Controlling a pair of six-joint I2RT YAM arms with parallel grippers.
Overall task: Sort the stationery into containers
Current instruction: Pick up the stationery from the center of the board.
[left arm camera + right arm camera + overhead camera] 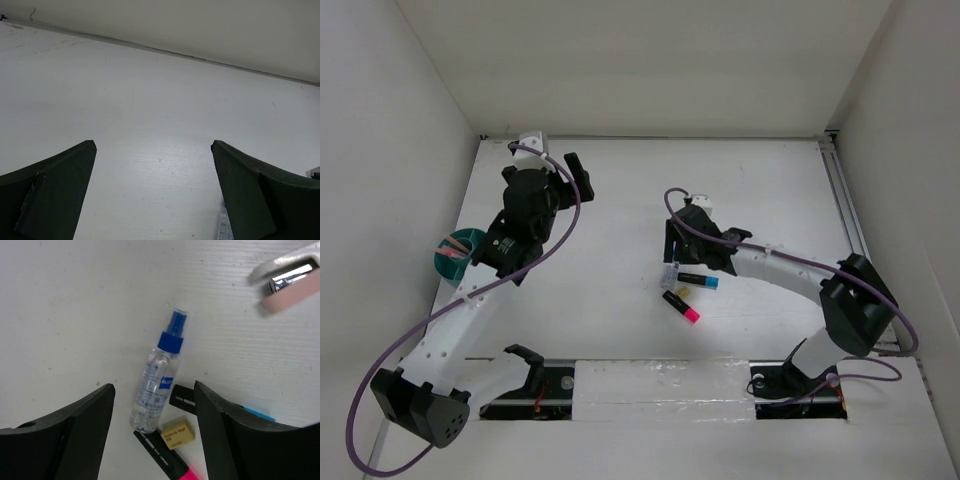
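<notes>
White, finely ribbed table [620, 200] carries a clear, round, blue-capped bottle [157, 385], lying flat between the spread, not touching fingers of the right gripper [152, 387]. At its 5 o'clock lie a tan block eraser [177, 434] and two black markers, one pink-ended [170, 462] and one blue-ended [182, 399]. The round teal organizer [460, 262], at 9 o'clock beside the wall, holds a pink pen [450, 243]. The left gripper [153, 145] gapes wide, holding nothing.
</notes>
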